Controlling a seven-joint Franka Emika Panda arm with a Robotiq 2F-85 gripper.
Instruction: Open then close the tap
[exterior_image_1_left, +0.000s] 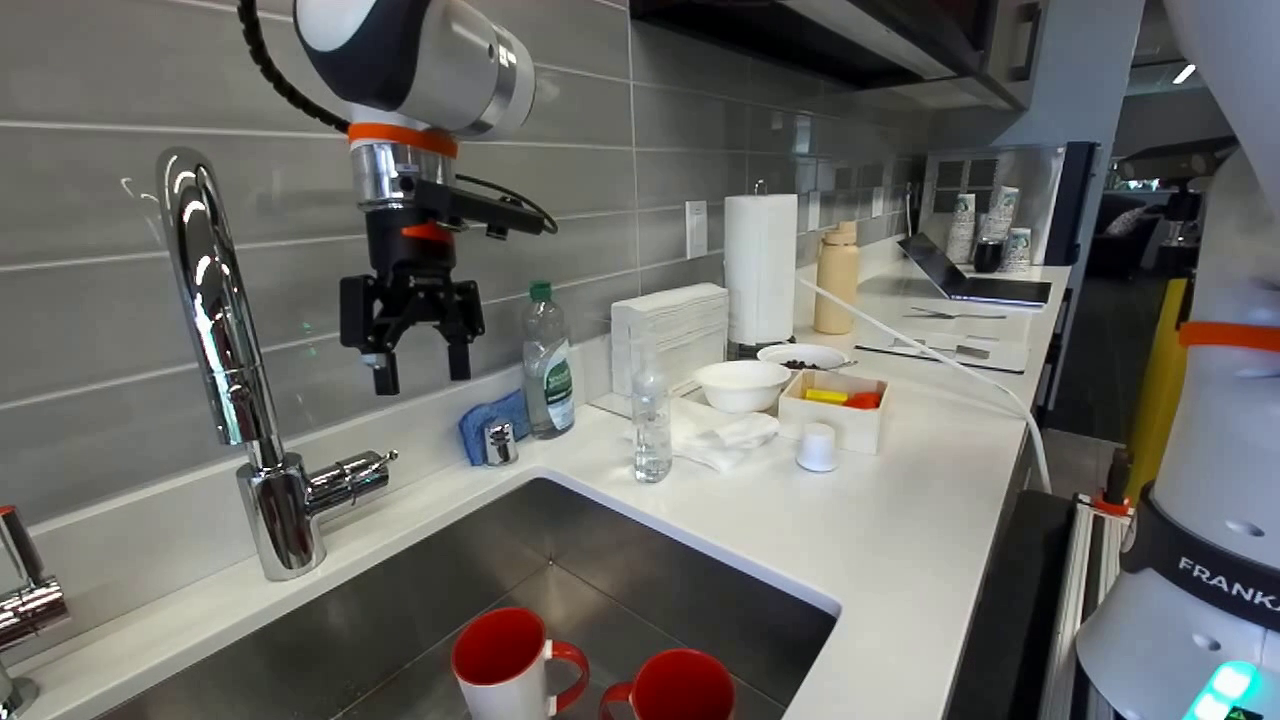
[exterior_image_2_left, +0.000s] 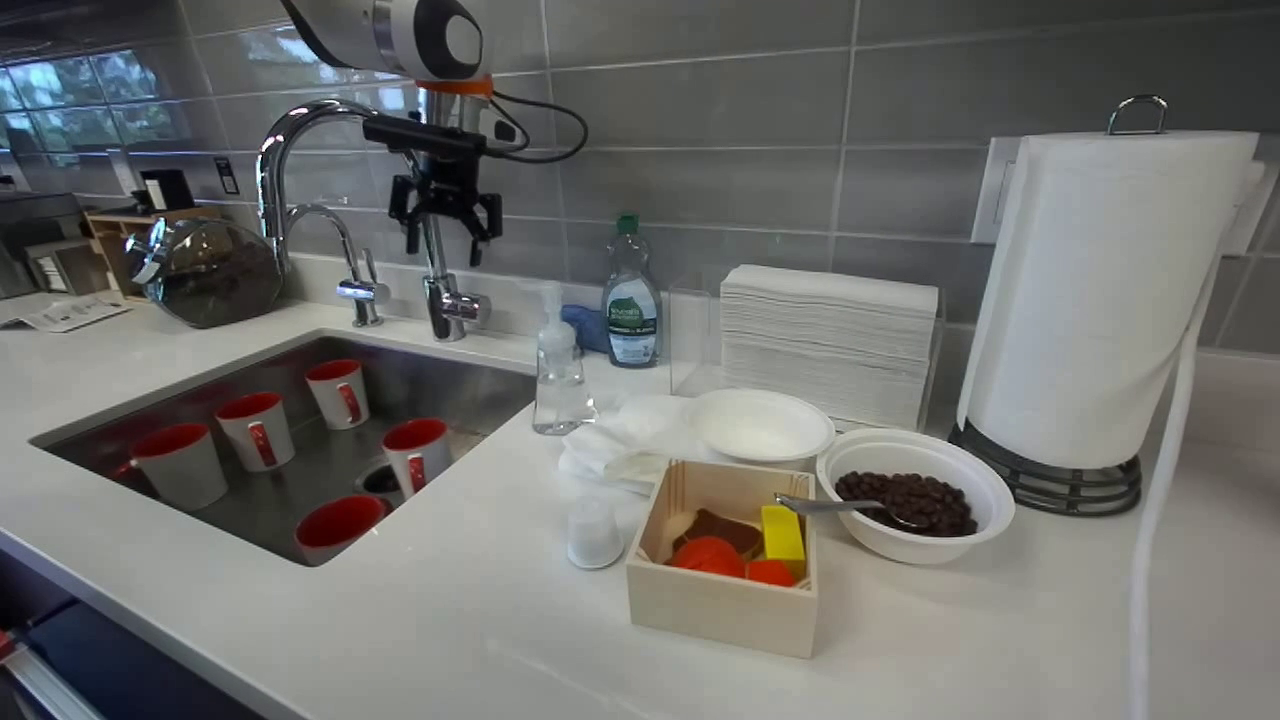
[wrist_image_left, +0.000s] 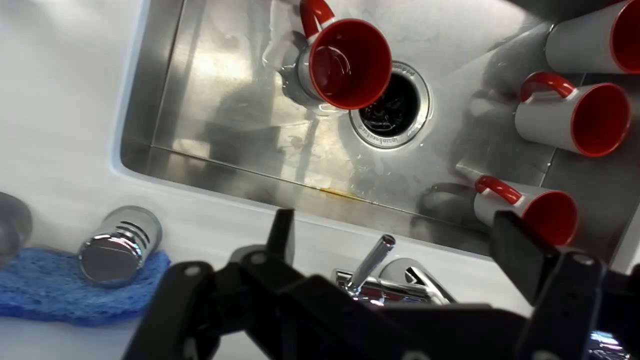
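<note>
The tap (exterior_image_1_left: 283, 520) is tall shiny chrome with a high gooseneck and stands behind the sink. It also shows in an exterior view (exterior_image_2_left: 272, 180), its upper neck partly behind my gripper. Its short side lever (exterior_image_1_left: 350, 480) points along the wall; in the wrist view its thin rod (wrist_image_left: 372, 262) points toward the sink. No water stream shows at the spout. My gripper (exterior_image_1_left: 422, 372) is open and empty, pointing down above the lever and apart from it. In the wrist view the lever lies between my two fingers (wrist_image_left: 393, 225), with the tap's lower parts hidden by the gripper.
The sink (wrist_image_left: 165, 165) holds several red-and-white mugs (wrist_image_left: 350, 62). A soap bottle (exterior_image_1_left: 548, 370), a blue sponge (wrist_image_left: 75, 285) and a small chrome fitting (exterior_image_1_left: 500, 443) stand beside the tap. A smaller faucet (exterior_image_2_left: 362, 290) stands farther along. The tiled wall (exterior_image_1_left: 560, 210) is close behind.
</note>
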